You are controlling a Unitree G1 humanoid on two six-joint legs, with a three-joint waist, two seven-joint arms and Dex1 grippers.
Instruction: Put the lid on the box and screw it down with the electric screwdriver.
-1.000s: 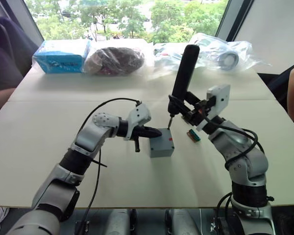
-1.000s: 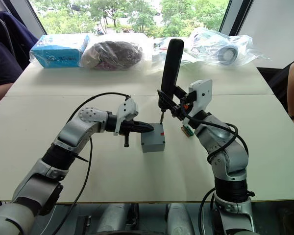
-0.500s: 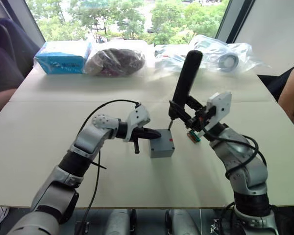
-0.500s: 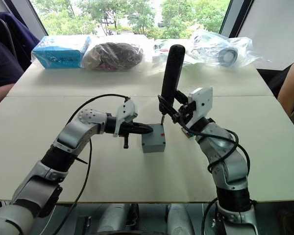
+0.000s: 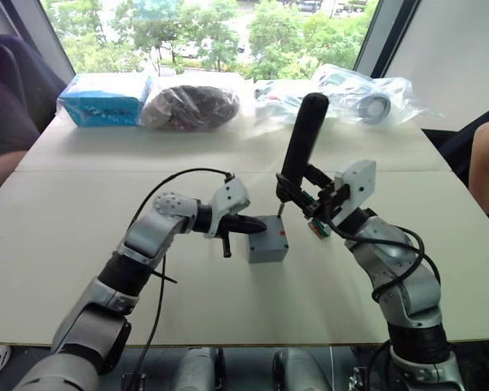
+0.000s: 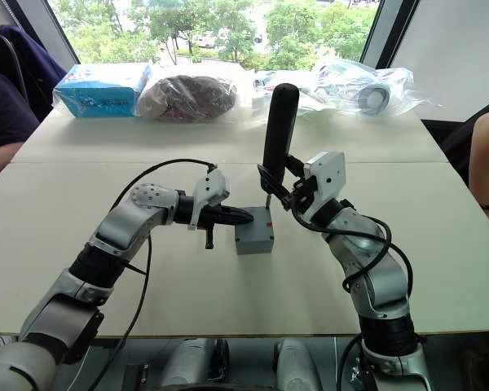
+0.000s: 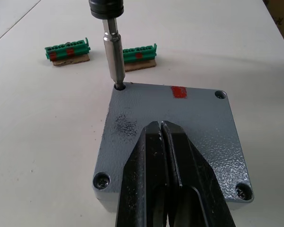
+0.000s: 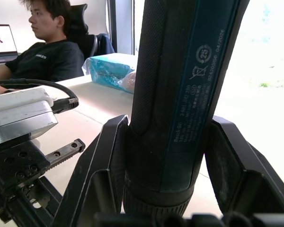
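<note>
The lid (image 7: 180, 127) sits on the box (image 5: 266, 242), pinned by the closed left gripper (image 7: 162, 127). The right gripper (image 8: 165, 156) clamps the electric screwdriver (image 5: 301, 138), its bit apparently seated in a corner screw hole; rigid plastic, probably light.

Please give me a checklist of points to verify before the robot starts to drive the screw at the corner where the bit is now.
1. Grey square plastic lid sits flush on the grey plastic box: ok.
2. Thin metal bit of the black cylindrical electric screwdriver is in the corner hole: ok.
3. Right tool clamps the screwdriver body: ok.
4. Left tool, fingers shut, presses on the lid to steady it: ok.
5. A screw is seated in this hole under the bit: cannot tell.
6. Two green terminal blocks lie apart from the box: ok.
</note>
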